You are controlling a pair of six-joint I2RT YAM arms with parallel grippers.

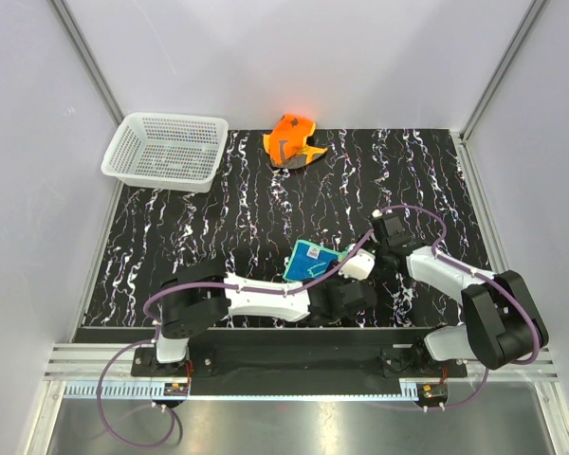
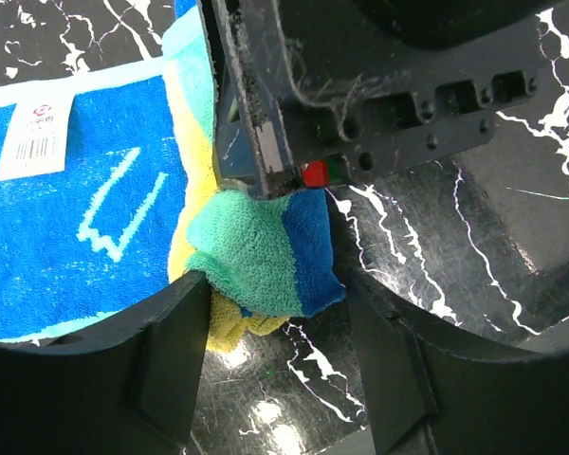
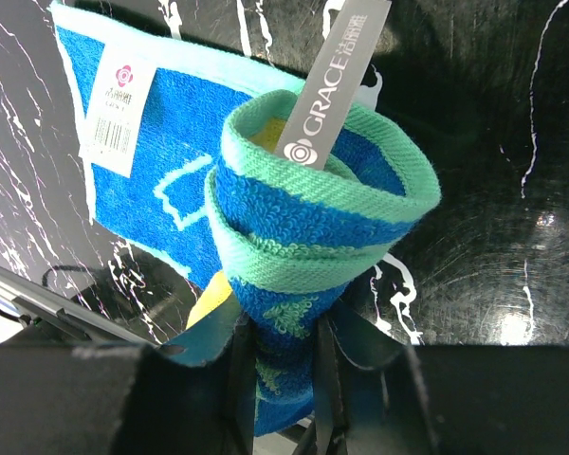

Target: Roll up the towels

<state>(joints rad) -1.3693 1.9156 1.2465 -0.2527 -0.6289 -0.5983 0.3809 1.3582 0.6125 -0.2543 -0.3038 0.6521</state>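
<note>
The yellow towel (image 1: pixel 311 260) lies blue back up on the black marbled table, with a white label. One end is curled into a loop (image 3: pixel 313 213). My right gripper (image 3: pixel 283 351) is shut on that curled end; it also shows in the top view (image 1: pixel 354 268). My left gripper (image 2: pixel 275 313) is open, its fingers (image 2: pixel 171 360) wide apart with the curled towel end (image 2: pixel 266 251) at their tips, and it lies near the front edge (image 1: pixel 346 296). The orange towel (image 1: pixel 290 140) lies crumpled at the back centre, far from both grippers.
A white mesh basket (image 1: pixel 166 150) stands at the back left corner. The right gripper's dark body (image 2: pixel 379 95) sits close above the left gripper's fingers. White walls enclose the table on three sides.
</note>
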